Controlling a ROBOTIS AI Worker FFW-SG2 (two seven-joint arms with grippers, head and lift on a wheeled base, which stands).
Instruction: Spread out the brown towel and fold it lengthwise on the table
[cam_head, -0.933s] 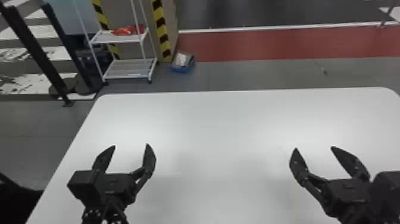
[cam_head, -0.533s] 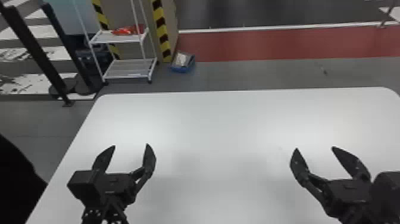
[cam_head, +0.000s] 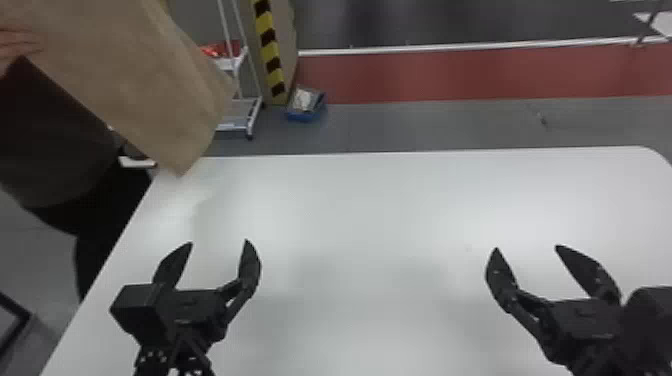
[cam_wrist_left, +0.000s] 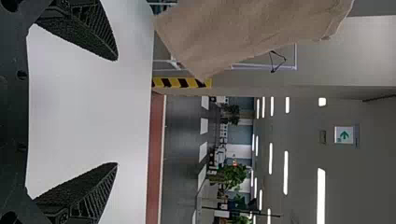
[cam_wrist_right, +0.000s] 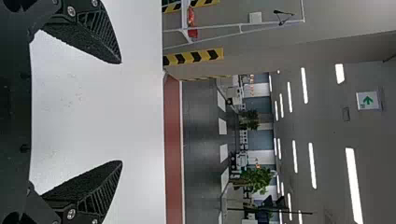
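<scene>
A person's hand (cam_head: 17, 47) at the upper left of the head view holds the brown towel (cam_head: 135, 75), which hangs with its lower corner by the white table's (cam_head: 375, 210) far left corner. The towel (cam_wrist_left: 243, 32) also hangs beyond the fingers in the left wrist view. Over the table's left part stands my left gripper (cam_head: 218, 246), open and holding nothing; its own view has the same gripper (cam_wrist_left: 116, 111) with fingers wide apart. My right gripper (cam_head: 526, 250) is open and unloaded above the right part; in its wrist view the gripper (cam_wrist_right: 121, 112) spans bare tabletop.
The person stands close against the table's left edge. Behind the table are a white wire rack (cam_head: 240, 107), a blue box (cam_head: 306, 104) on the floor and a pillar with yellow-black stripes (cam_head: 270, 55).
The person has come in from the left, and the brown towel now hangs from their hand over the far left corner. Both my arms have kept still.
</scene>
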